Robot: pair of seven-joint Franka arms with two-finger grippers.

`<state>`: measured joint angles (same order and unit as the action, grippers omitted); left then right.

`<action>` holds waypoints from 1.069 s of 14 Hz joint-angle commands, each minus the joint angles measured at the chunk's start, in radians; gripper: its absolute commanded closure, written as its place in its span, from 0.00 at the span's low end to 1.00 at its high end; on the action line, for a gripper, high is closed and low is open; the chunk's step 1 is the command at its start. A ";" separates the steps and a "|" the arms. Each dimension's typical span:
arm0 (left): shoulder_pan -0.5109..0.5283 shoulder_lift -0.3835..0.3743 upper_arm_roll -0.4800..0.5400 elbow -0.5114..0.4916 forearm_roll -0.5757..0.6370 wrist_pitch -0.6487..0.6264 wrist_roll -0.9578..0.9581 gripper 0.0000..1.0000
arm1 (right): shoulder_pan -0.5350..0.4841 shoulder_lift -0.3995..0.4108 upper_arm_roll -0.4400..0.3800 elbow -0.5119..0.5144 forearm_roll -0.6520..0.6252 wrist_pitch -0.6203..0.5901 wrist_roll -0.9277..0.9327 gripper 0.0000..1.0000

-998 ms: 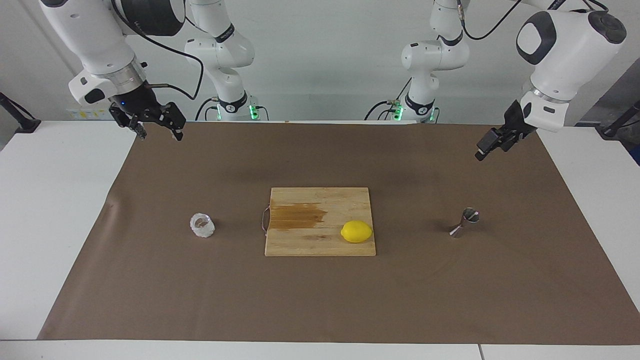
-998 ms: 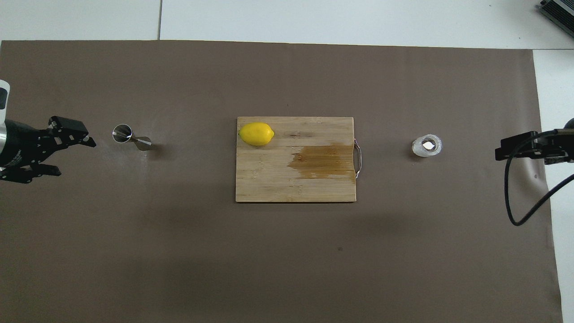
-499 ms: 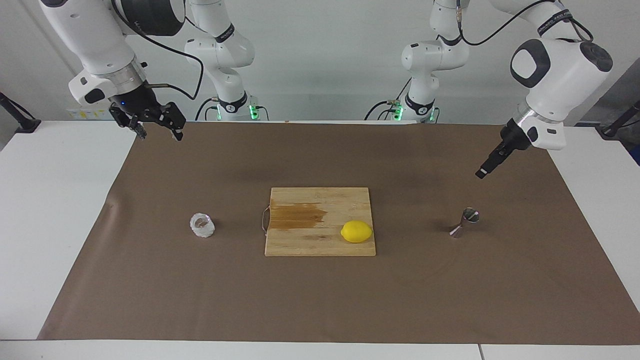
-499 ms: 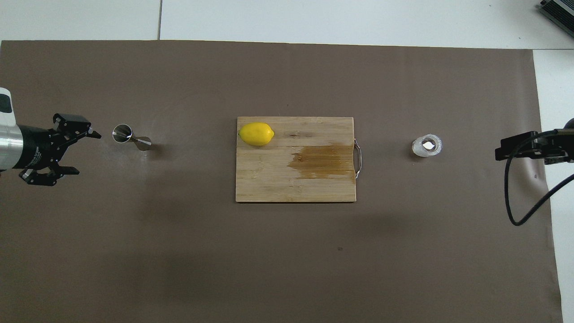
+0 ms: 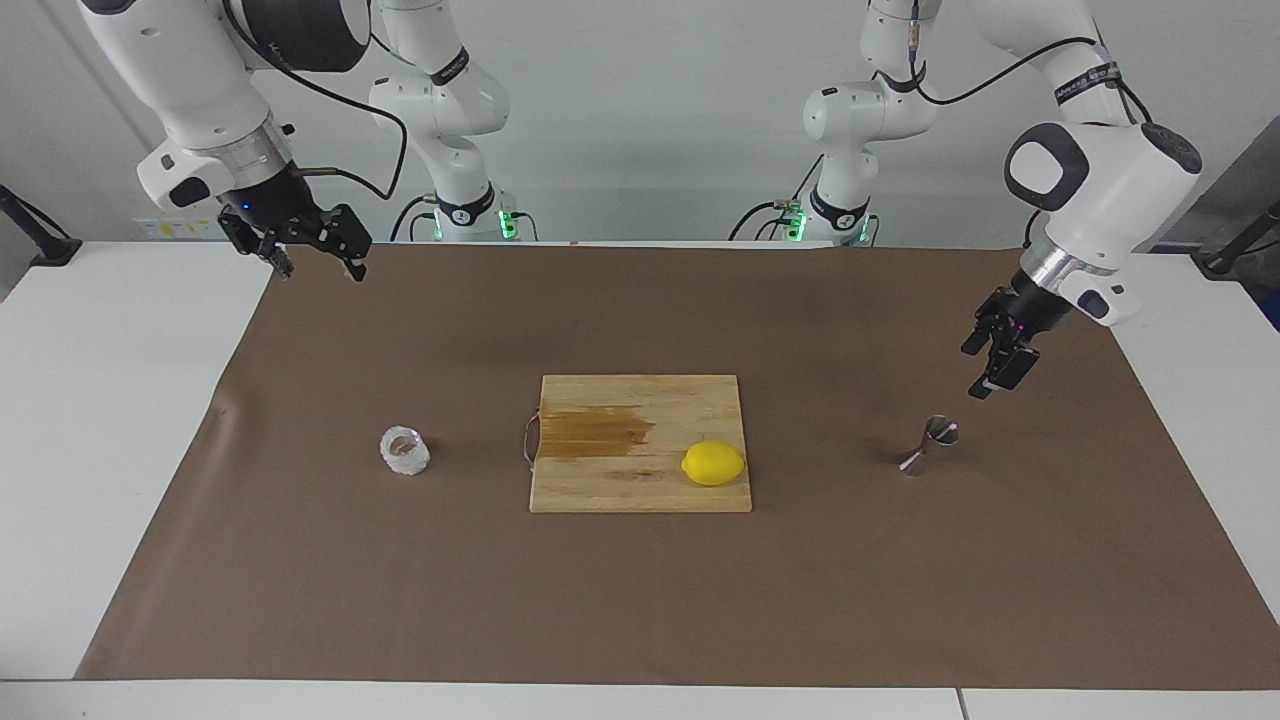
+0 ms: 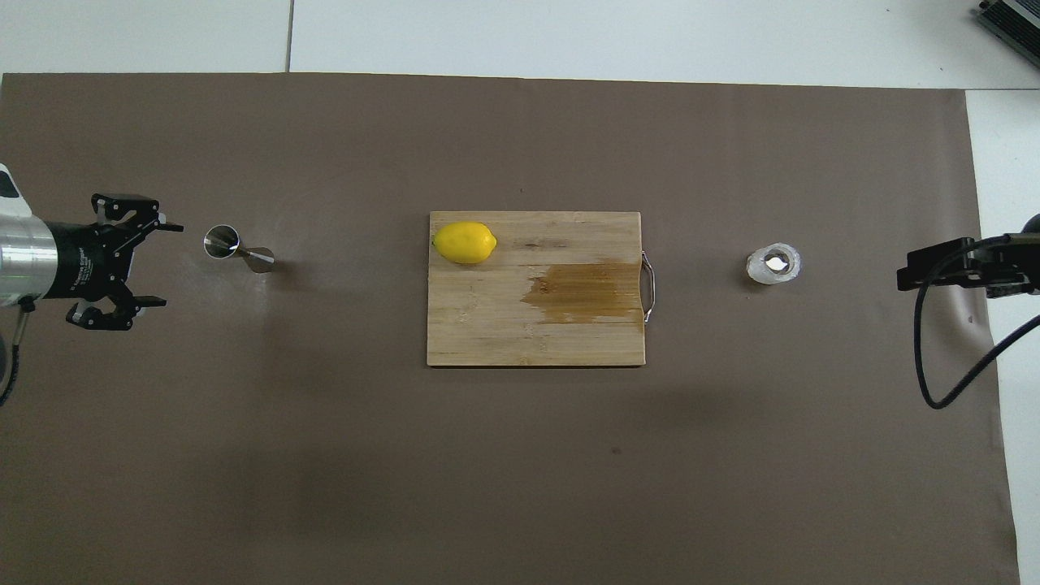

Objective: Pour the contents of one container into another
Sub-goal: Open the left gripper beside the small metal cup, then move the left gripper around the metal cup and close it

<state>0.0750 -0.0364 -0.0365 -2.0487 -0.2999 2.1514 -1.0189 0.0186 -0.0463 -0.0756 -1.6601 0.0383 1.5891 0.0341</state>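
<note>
**Glass cup and jigger both untouched, left gripper closing on the jigger's end**

Glass cup (image 5: 405,451) stands upright on the brown mat (image 5: 640,600) toward the right arm's end of the worktop, well apart from everything. The steel jigger (image 5: 929,444) stands at the left arm's end, with the cutting board (image 5: 640,490) between the 2 containers. A lemon (image 5: 713,463) rests on the board's corner nearest the jigger, and a dark wet patch (image 5: 595,433) stains the board near its wire handle.

In the overhead view the left gripper (image 6: 130,262) hangs at the jigger's 9 o'clock, near it but not touching, fingers spread wide and holding nothing. The right gripper (image 5: 315,250) waits over the mat's right edge, also spread and empty.

Risks, as a judgement: the jigger is slim with a narrow waist and looks tilted, so a finger brushing 1 cone before both close would likely topple it or send it rolling. The cup's bumpy wall may seat unevenly in a grip. Pouring into so small a mouth invites spillage.

Room is generous: bare mat surrounds both containers, and only the board and lemon lie on the straight path between them.
</note>
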 commanded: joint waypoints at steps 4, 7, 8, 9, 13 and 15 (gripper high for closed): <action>0.020 -0.014 -0.002 -0.015 -0.024 -0.036 -0.026 0.00 | -0.008 -0.009 0.007 -0.003 -0.005 -0.006 0.012 0.00; 0.046 0.039 0.000 -0.005 -0.224 -0.033 -0.032 0.00 | -0.008 -0.009 0.007 -0.003 -0.003 -0.006 0.012 0.00; 0.057 0.052 0.004 -0.007 -0.290 -0.024 -0.035 0.00 | -0.009 -0.009 0.007 -0.003 -0.003 -0.006 0.012 0.00; 0.061 0.064 0.009 -0.005 -0.333 -0.022 -0.036 0.00 | -0.008 -0.009 0.007 -0.003 -0.005 -0.006 0.012 0.00; 0.074 0.177 0.018 0.056 -0.450 -0.009 -0.037 0.00 | -0.008 -0.009 0.007 -0.003 -0.005 -0.006 0.012 0.00; 0.084 0.200 0.020 0.056 -0.517 0.028 -0.037 0.00 | -0.008 -0.009 0.007 -0.003 -0.005 -0.006 0.012 0.00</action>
<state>0.1475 0.1267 -0.0166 -2.0231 -0.7613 2.1567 -1.0444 0.0186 -0.0463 -0.0756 -1.6601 0.0383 1.5891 0.0341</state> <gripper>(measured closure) 0.000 0.000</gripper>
